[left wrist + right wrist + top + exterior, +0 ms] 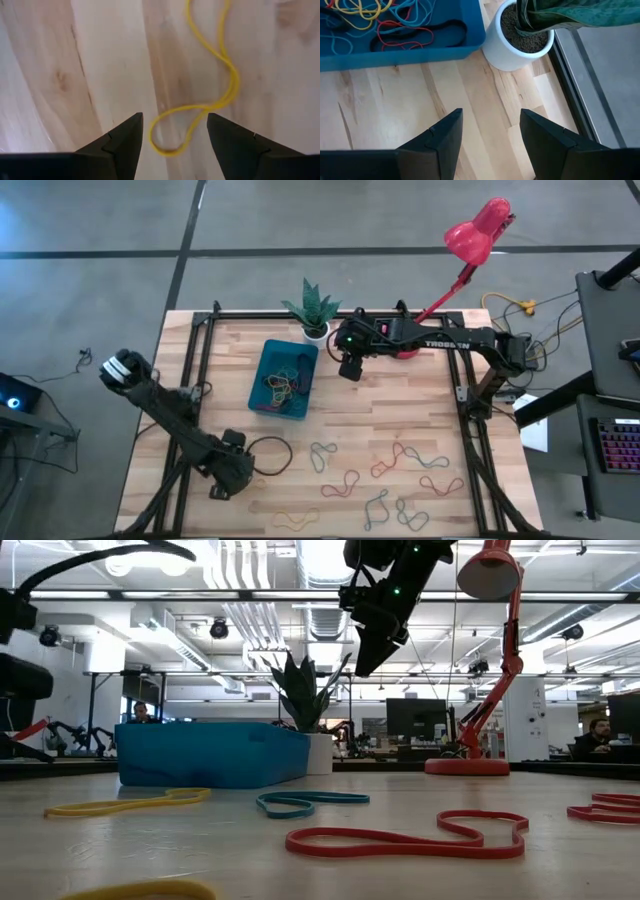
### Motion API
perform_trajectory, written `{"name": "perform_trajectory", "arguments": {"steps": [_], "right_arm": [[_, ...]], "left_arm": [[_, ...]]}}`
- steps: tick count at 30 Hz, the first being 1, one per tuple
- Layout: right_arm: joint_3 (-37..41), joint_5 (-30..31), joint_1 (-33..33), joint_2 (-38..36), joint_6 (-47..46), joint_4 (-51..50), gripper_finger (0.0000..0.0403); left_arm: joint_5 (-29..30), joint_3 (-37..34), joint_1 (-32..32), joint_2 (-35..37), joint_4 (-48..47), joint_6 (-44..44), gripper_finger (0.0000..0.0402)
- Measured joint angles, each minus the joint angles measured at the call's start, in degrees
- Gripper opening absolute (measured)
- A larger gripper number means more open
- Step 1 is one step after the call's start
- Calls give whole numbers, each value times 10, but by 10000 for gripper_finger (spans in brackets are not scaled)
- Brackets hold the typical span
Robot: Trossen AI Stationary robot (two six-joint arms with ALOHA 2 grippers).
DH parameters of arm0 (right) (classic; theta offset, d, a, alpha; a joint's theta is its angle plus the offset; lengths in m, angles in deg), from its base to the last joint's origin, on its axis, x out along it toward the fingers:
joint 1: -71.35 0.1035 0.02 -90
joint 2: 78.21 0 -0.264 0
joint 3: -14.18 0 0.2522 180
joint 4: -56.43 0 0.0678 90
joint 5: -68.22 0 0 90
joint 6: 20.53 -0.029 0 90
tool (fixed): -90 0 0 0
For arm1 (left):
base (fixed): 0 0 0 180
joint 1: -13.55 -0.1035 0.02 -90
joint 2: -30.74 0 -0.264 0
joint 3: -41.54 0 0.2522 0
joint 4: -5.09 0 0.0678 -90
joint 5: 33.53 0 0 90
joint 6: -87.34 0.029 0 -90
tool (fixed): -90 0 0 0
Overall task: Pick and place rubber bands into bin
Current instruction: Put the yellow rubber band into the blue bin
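Left arm lies low across the near-left part of the table point(400, 480), elbow bent, its left gripper point(222, 485) tipped down near the front edge, its own dark cable looping out beside it as an open ring. From its wrist the fingers point(125, 142) are spread, empty, straddling the looped end of a yellow band point(210, 95) flat on the wood; no contact visible. Right arm reaches in from the right edge, stretched nearly straight and held high above the surface; the right gripper point(349, 366) hangs just to the right of the bin point(262, 365) and close to the white pot with the green plant point(314, 315). Its fingers point(442, 140) are apart and hold nothing, pointing down at bare wood beside the bin wall. The bin sits left of centre toward the back and holds a tangle of bands point(282, 385), yellow, red, teal and dark. Many loose rubber bands point(400, 460), red, grey-green and yellow, lie scattered over the near-right half of the table. A red desk lamp point(478, 230) stands at the back right.
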Motion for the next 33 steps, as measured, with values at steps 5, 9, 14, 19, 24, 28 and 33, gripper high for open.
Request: {"name": "perform_trajectory", "arguments": {"steps": [5,9,14,19,24,28,33], "right_arm": [[0,0,-1,0,0,0,185],[0,0,-2,0,-1,0,185],[1,0,-2,0,-2,0,185],[5,0,-2,0,-10,-1,185],[16,0,-2,0,-13,0,185],[28,0,-2,0,-16,1,185],[40,1,-2,0,-21,2,185]], "left_arm": [[11,0,1,-36,7,-21,200],[-6,-1,1,-53,29,-30,173],[-14,-12,14,-56,81,-72,116],[-31,-35,41,-54,123,-149,50],[-51,-31,51,-40,121,-178,5],[-71,-25,53,5,64,-179,1],[-83,1,52,101,-70,-178,0]]}}
